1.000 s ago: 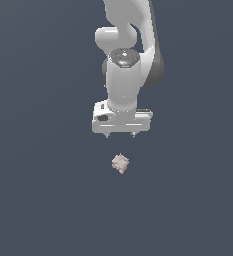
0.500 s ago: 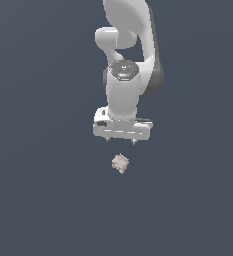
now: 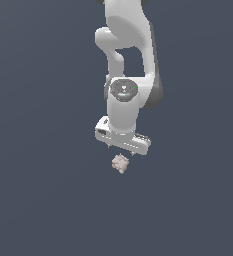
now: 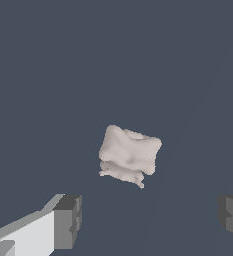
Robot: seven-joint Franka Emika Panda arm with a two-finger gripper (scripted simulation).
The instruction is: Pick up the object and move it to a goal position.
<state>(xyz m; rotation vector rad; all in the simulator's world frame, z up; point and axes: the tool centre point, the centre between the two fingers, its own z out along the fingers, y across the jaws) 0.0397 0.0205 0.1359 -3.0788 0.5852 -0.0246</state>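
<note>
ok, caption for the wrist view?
Open gripper above the pale lumpy chunk, fingers not touching it.

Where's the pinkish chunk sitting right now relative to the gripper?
In the exterior view the chunk lies just below the open gripper, not gripped. The wrist view shows it ahead of the spread fingers, roughly midway between them.

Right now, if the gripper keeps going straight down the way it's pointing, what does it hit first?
Most likely the object: the wrist view shows it ahead of the open gripper, roughly between the fingers. It may pass between them, leaving the surface first; depth is unclear.
</note>
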